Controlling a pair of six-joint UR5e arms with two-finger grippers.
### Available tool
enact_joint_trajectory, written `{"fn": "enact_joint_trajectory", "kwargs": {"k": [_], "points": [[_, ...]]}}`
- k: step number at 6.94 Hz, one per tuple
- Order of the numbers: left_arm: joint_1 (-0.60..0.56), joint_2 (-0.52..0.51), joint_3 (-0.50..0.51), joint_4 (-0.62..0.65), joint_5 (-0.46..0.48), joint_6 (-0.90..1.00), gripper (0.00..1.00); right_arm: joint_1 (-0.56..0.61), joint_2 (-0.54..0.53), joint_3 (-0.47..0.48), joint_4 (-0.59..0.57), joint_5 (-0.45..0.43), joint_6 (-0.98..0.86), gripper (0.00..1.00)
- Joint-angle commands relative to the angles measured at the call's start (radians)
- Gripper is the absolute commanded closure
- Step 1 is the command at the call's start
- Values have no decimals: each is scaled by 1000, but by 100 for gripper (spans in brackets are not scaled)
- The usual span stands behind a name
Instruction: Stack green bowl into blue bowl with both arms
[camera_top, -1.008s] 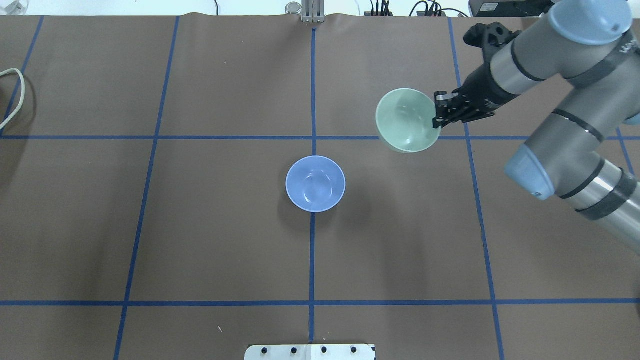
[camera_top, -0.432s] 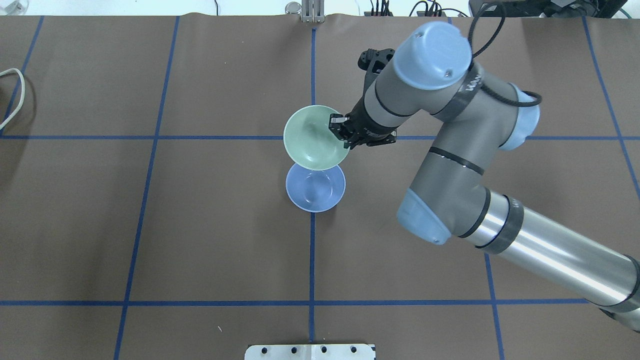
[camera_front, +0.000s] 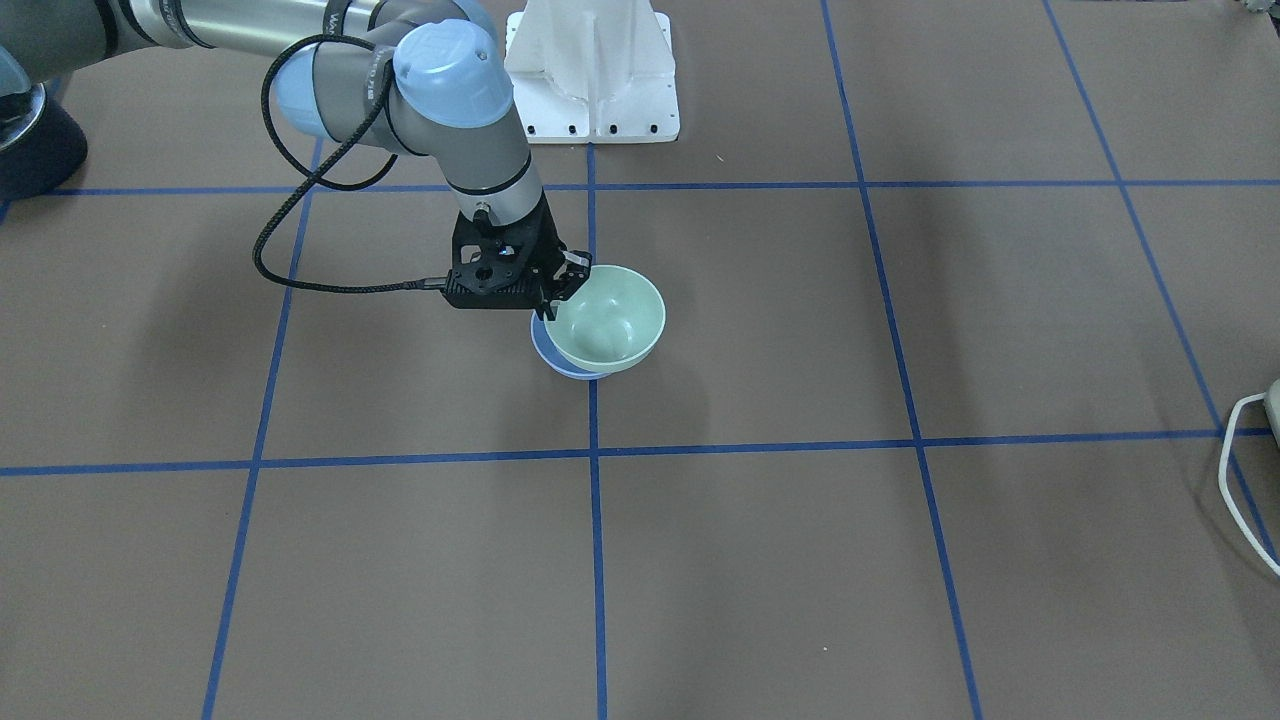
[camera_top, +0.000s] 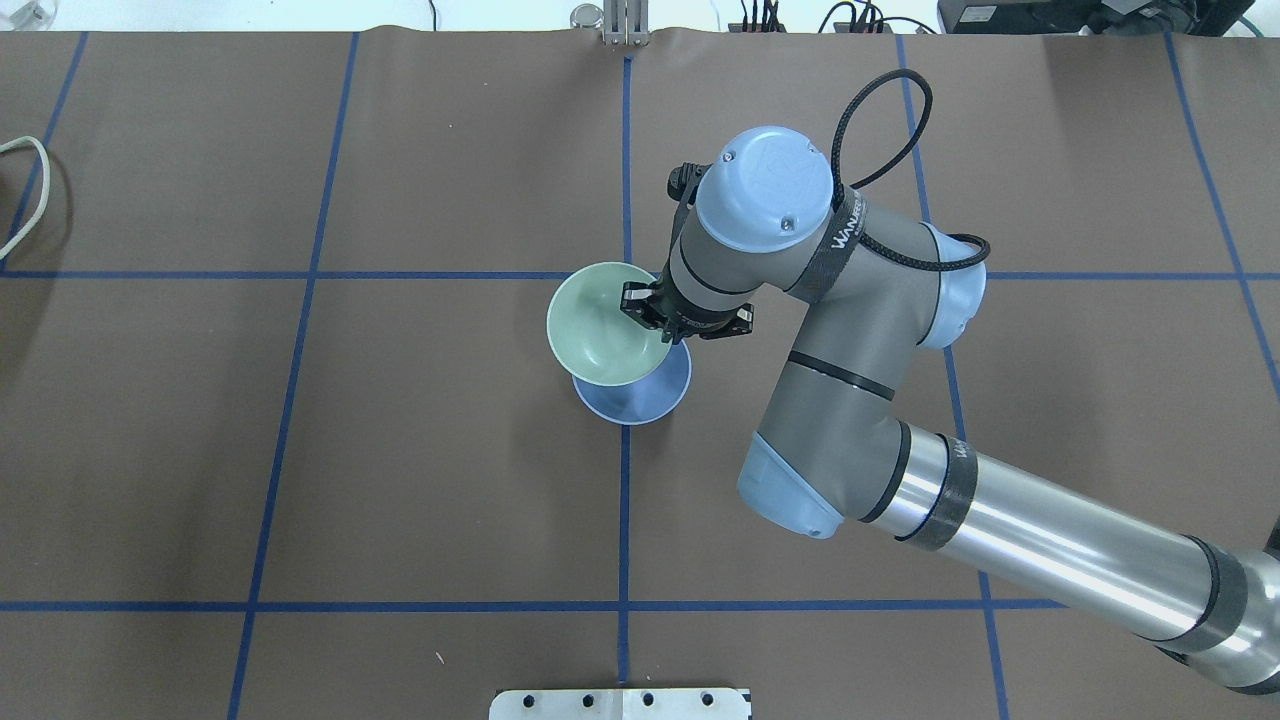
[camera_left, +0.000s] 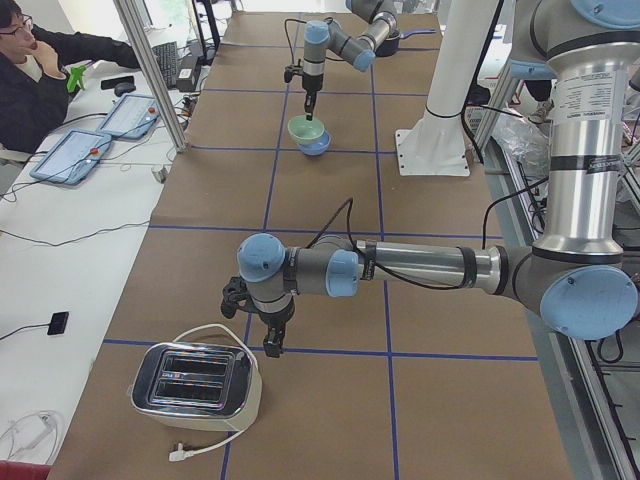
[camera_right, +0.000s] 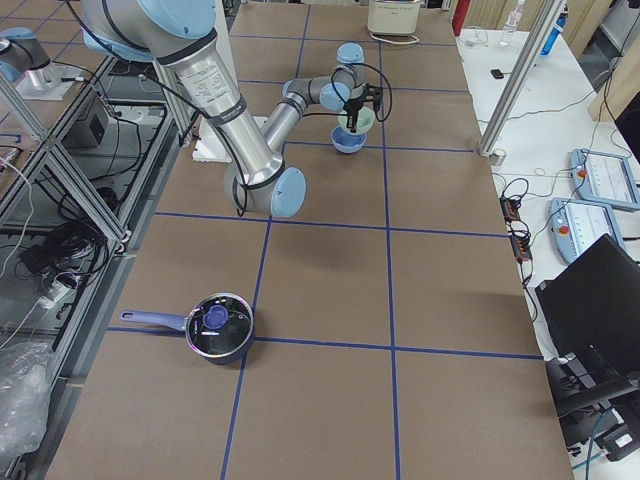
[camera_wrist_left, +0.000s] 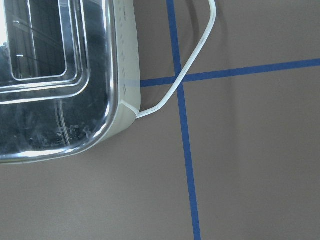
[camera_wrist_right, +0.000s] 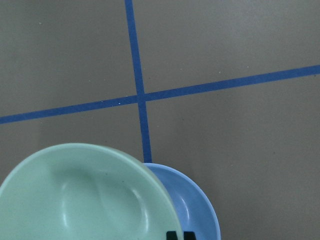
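My right gripper (camera_top: 645, 305) is shut on the right rim of the green bowl (camera_top: 600, 325) and holds it, slightly tilted, just above the blue bowl (camera_top: 640, 400). The green bowl overlaps the blue one's left part; whether they touch I cannot tell. The front-facing view shows the gripper (camera_front: 565, 285), the green bowl (camera_front: 610, 318) and a sliver of the blue bowl (camera_front: 560, 362). The right wrist view shows the green bowl (camera_wrist_right: 85, 200) over the blue bowl (camera_wrist_right: 192, 210). My left gripper (camera_left: 270, 345) shows only in the left side view, beside a toaster; I cannot tell its state.
A chrome toaster (camera_left: 195, 390) with a white cable (camera_wrist_left: 200, 45) stands at the table's left end. A dark pot with a lid (camera_right: 217, 328) sits at the right end. The white base pedestal (camera_front: 592, 70) is at the robot's side. Blue tape lines grid the brown table.
My right arm has swung left across the table with the green bowl, from the right square to over the blue bowl, and has come lower.
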Motion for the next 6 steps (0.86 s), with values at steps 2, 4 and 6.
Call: {"fn": "enact_joint_trajectory", "kwargs": {"k": [2, 4, 6], "points": [[2, 0, 1, 0, 1, 0, 1, -12, -16, -15, 2, 4, -8, 100], [0, 0, 1, 0, 1, 0, 1, -27, -28, -15, 3, 4, -8, 100], [0, 0, 3, 2, -1, 0, 1, -39, -42, -15, 3, 4, -10, 100]]}}
